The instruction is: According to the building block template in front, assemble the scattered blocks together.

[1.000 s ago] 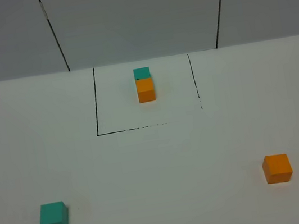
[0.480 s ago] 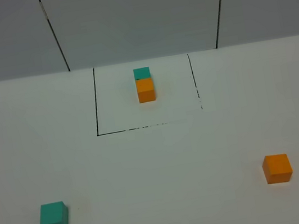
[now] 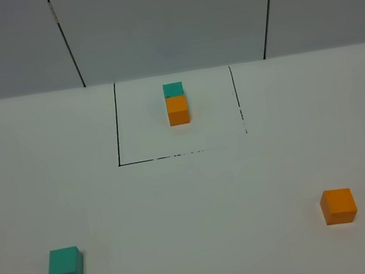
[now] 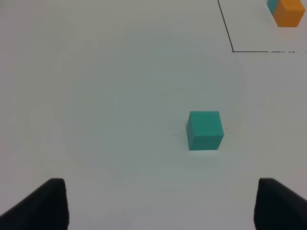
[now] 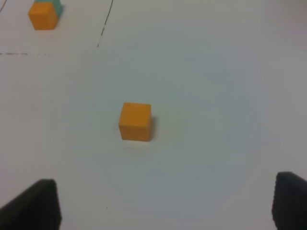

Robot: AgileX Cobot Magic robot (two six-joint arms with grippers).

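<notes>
The building block template (image 3: 176, 103) is a teal cube joined behind an orange cube, inside a thin black outline (image 3: 115, 137) at the back middle. Of the scattered blocks, the teal cube (image 3: 66, 265) lies at the front left and the orange cube (image 3: 338, 206) at the front right. In the left wrist view my left gripper (image 4: 160, 208) is open, well short of the teal cube (image 4: 205, 130), with nothing between its fingers. My right gripper (image 5: 163, 206) is open too, and the orange cube (image 5: 135, 121) lies ahead of it, untouched. Neither arm shows in the high view.
The white tabletop (image 3: 200, 204) runs back to a grey wall (image 3: 164, 21) with two dark vertical seams. The template pair also shows at the edge of the left wrist view (image 4: 288, 12) and of the right wrist view (image 5: 44, 14).
</notes>
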